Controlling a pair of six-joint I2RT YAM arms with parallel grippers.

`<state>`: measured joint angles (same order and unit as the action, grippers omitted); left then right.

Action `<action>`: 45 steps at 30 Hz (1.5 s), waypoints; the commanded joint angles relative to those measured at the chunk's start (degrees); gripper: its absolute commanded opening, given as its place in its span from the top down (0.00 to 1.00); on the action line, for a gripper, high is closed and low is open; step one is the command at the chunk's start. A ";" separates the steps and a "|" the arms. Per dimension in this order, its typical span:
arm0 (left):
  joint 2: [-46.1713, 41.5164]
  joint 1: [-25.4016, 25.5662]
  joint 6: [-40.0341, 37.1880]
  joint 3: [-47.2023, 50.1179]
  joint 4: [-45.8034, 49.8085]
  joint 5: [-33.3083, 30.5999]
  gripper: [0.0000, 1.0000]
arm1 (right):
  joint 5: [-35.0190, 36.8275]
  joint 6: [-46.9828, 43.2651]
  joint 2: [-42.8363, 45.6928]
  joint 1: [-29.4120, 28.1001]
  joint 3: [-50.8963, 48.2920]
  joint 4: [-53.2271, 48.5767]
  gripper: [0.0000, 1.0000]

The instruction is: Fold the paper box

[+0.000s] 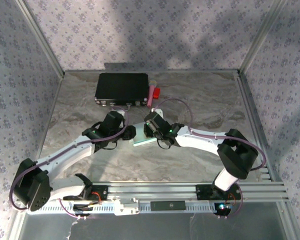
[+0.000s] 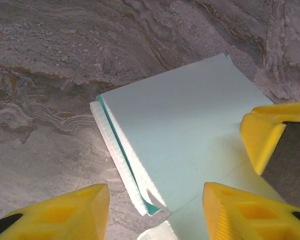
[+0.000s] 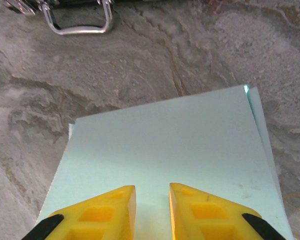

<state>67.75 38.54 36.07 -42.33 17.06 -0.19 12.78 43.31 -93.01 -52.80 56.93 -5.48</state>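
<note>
The paper box (image 1: 141,137) lies flat on the marbled table between the two grippers, pale light-blue card. In the left wrist view its broad panel (image 2: 190,125) has a folded, saw-toothed strip along its left edge. My left gripper (image 2: 155,210) is open, its yellow fingers standing wide apart on either side of the box's near corner without touching it. My right gripper (image 3: 152,192) hovers low over the panel (image 3: 165,145), open by a narrow gap with nothing between the fingers. One of its fingers (image 2: 270,135) also shows over the box's right side.
A black rectangular case (image 1: 121,88) lies at the back of the table, its metal handle (image 3: 80,25) facing the box. A small red and pink object (image 1: 155,93) sits at the case's right end. Patterned walls and aluminium rails enclose the table.
</note>
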 commanded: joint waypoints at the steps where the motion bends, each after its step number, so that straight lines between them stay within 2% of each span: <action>1: 1.02 -0.79 -0.52 -0.16 -2.75 1.06 0.49 | -0.21 1.31 -1.67 -0.42 -1.15 0.95 0.75; 24: 3.80 -3.47 0.04 4.80 -5.64 3.15 0.52 | -0.03 2.24 -6.89 -0.53 -3.28 2.77 0.75; 27: 3.80 -3.53 0.13 5.02 -5.72 3.34 0.55 | -0.01 2.24 -7.24 -0.52 -3.13 2.64 0.76; 31: 3.49 -3.54 0.49 5.37 -6.12 3.67 0.61 | 0.66 1.20 -4.42 -0.73 -3.24 2.50 0.74; 36: 5.59 -4.02 0.34 4.56 -5.41 4.18 0.62 | 1.23 -2.53 1.19 -0.19 -1.70 0.34 0.71; 41: 5.99 -4.44 2.28 5.02 -7.32 5.01 0.63 | -3.45 -4.60 5.09 4.17 -3.15 0.74 0.64; 45: 6.63 -4.54 4.12 6.41 -12.15 6.68 0.64 | -13.44 -6.70 7.04 10.49 -5.64 2.79 0.57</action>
<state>73.80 34.39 38.26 -36.67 9.28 4.51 6.26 39.03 -87.20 -45.43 53.25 -2.55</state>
